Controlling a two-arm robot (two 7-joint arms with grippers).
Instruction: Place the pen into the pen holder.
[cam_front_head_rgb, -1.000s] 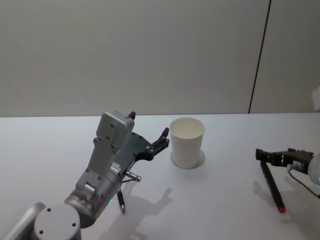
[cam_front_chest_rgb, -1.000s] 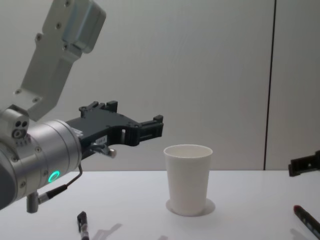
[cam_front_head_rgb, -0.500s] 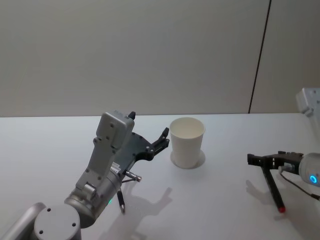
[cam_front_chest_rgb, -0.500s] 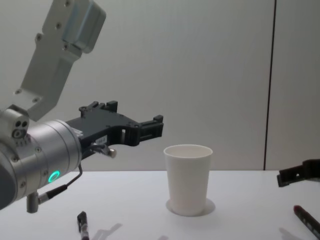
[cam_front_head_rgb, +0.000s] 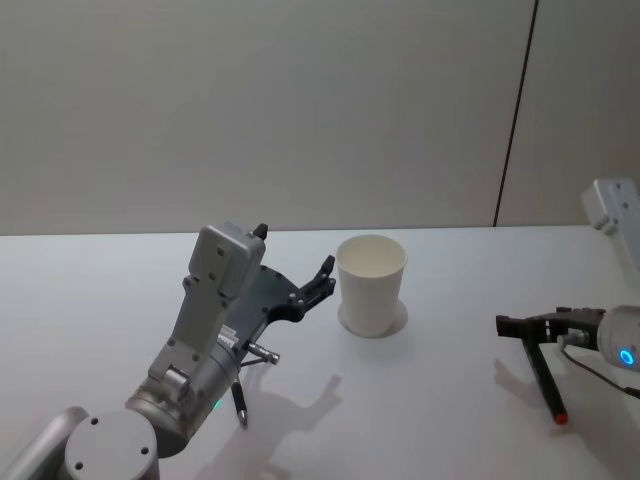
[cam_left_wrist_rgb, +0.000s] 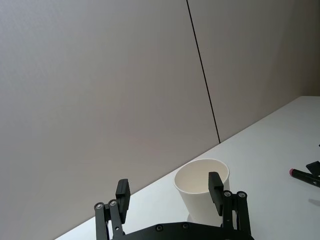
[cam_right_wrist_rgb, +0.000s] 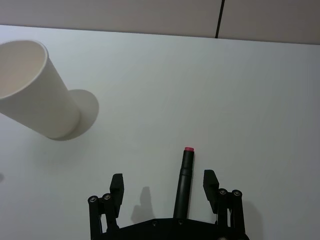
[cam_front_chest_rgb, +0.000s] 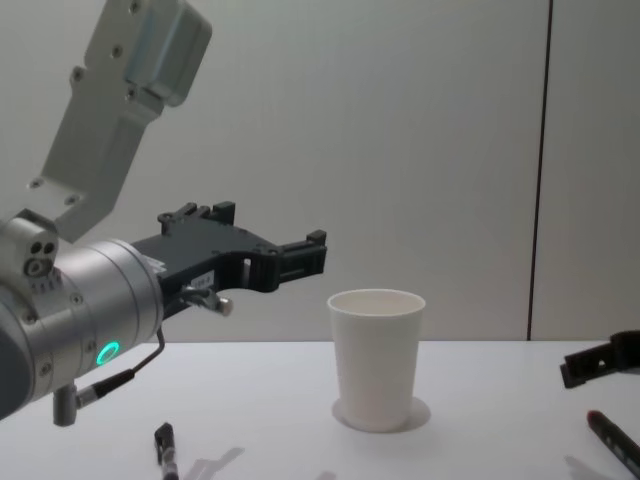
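The black pen with a red end (cam_right_wrist_rgb: 183, 182) lies flat on the white table (cam_front_head_rgb: 450, 430), at the lower right of the head view. It is well apart from the pen holder (cam_front_head_rgb: 371, 285), a plain white tapered paper cup that stands upright at the centre with nothing showing inside. In the right wrist view the pen's barrel runs out between the two black fingers of the right gripper (cam_right_wrist_rgb: 163, 179), nearer one finger than the other, with the red end pointing away from the wrist. The jaws stand wide apart and grip nothing. In the chest view the gripper hangs above the pen, clear of it.

I judge the step in hand to be the approach before the grasp. The next move calls for lowering until the fingers straddle the barrel, centring it between them, then closing. After that the pen has to be lifted, tipped toward upright and carried leftward across the frame to drop inside the cup's rolled rim. The cup looks light, so a knock on its rim could tip it.

The left gripper (cam_left_wrist_rgb: 169, 184) hangs in the air at centre left of the head view, just beside the cup, its jaws also apart and empty. Beneath that arm a second dark pen (cam_front_head_rgb: 239, 400) lies on the table.
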